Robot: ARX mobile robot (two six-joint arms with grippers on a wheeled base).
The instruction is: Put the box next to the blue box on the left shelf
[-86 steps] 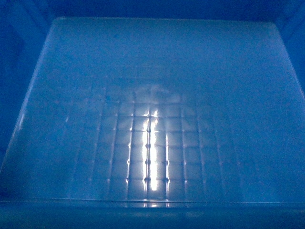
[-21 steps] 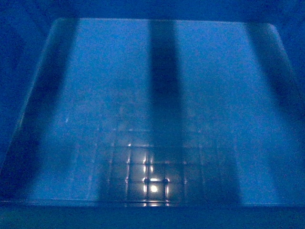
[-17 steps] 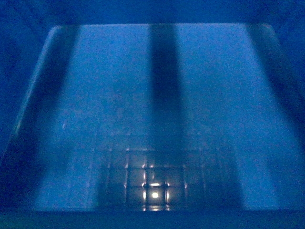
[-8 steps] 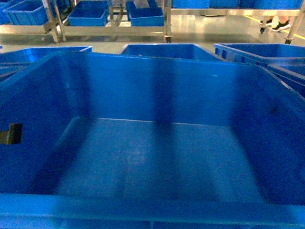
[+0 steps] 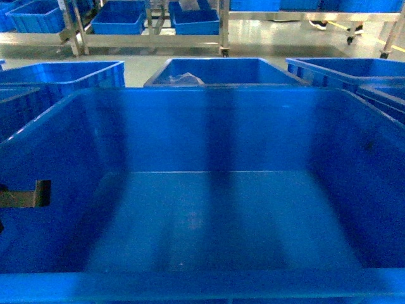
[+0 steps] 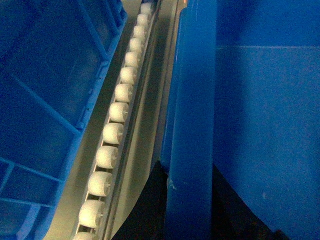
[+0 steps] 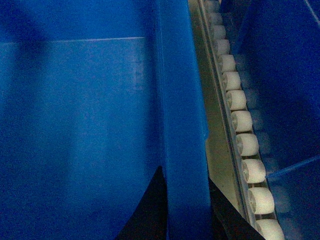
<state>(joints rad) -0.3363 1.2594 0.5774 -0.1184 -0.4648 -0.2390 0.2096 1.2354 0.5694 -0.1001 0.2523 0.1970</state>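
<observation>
Lowered since the earlier frames, when its grid floor filled the head view, the box [image 5: 209, 190] now sits low enough to show its far wall and the other blue boxes [image 5: 221, 71] beyond. Both sets of fingers [image 6: 150, 210] [image 7: 150, 210] are clamped on its side rims, over the left shelf's white rollers [image 6: 117, 112], a neighbouring blue box just beside each flank. Release too early and I judge it could roll or jam against them.
</observation>
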